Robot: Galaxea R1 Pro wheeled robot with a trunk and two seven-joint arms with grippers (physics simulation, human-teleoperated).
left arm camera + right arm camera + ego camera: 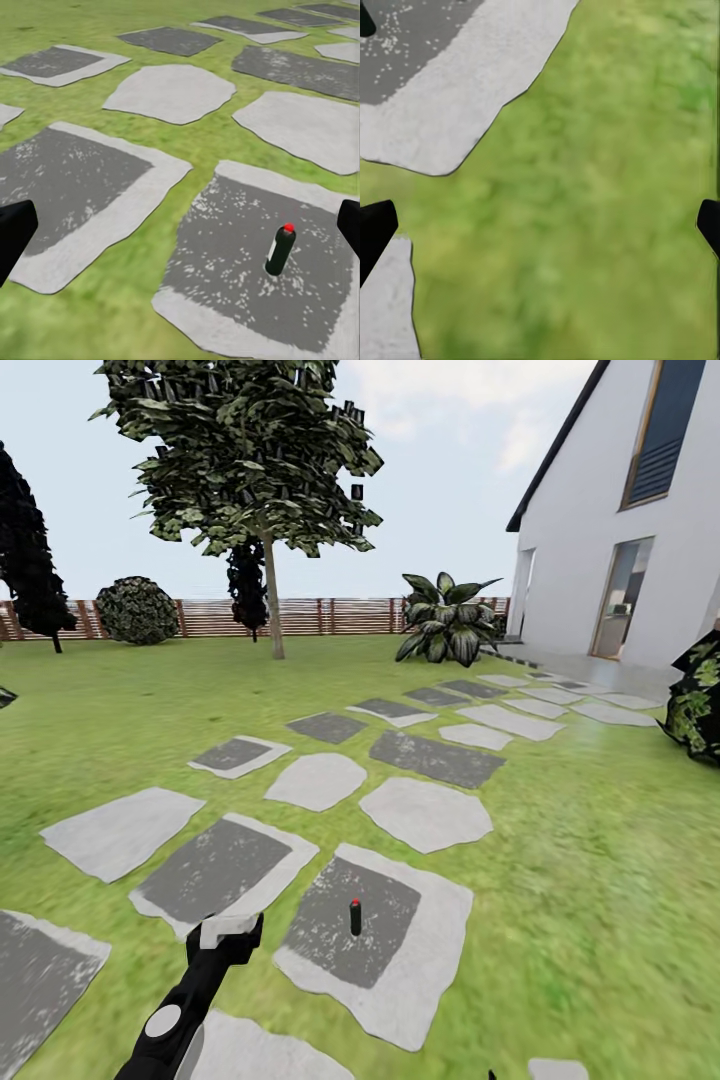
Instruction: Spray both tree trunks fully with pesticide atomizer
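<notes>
The pesticide atomizer (355, 917) is a slim black bottle with a red tip. It stands upright on a dark grey paving slab (400, 970) set in the grass floor (560, 880). My left gripper (235, 937) hovers just left of that slab, short of the atomizer. In the left wrist view the atomizer (280, 250) stands ahead, nearer one finger, and the left gripper (180, 232) is open and empty. My right gripper (540, 225) is open over bare grass. One tree (272, 600) with a grey-brown trunk rises far off by the fence.
Stepping stones (425, 812) run diagonally across the lawn toward a white house (620, 510) at the right. A wooden fence (330, 616) closes the back. Near it stand a dark cypress (30, 560), a round bush (137, 610) and a broad-leaved plant (447, 618). Another leafy shrub (700, 700) stands at the right edge.
</notes>
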